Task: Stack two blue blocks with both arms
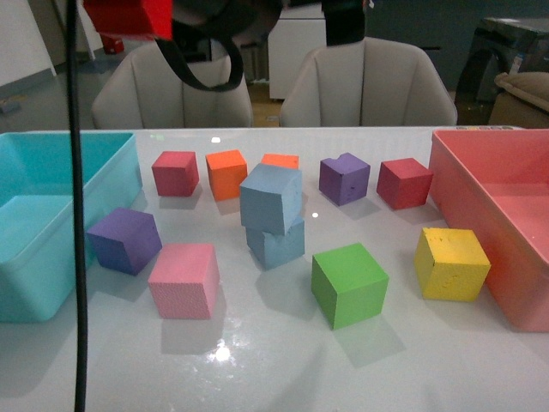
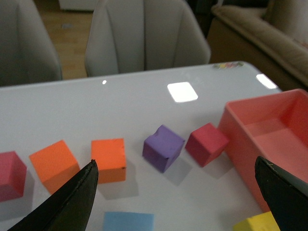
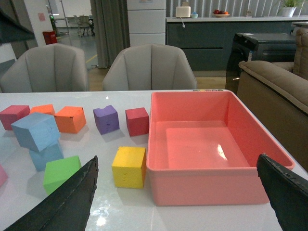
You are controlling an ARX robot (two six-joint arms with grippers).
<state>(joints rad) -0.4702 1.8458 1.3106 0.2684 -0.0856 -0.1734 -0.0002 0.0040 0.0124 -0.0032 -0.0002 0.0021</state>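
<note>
Sitting mid-table btwn the teal bin [image 1: 51, 215] and pink bin [image 1: 497, 223], one blue block [image 1: 272, 198] rests on the other [image 1: 276, 242], twisted and tilted off-square. Stack looks done, though top cube seems crooked. Left gripper [image 2: 178, 197] and right gripper [image 3: 178, 192] both spread wide, empty, raised clear of the stack. Likely only retreat remains.

lower blue block [image 1: 276, 243]: top hidden under the upper blue block [image 1: 271, 197]
second orange cube [image 1: 280, 160]: mostly hidden behind the stack
teal bin [image 1: 51, 225]: cut off at left edge
</note>
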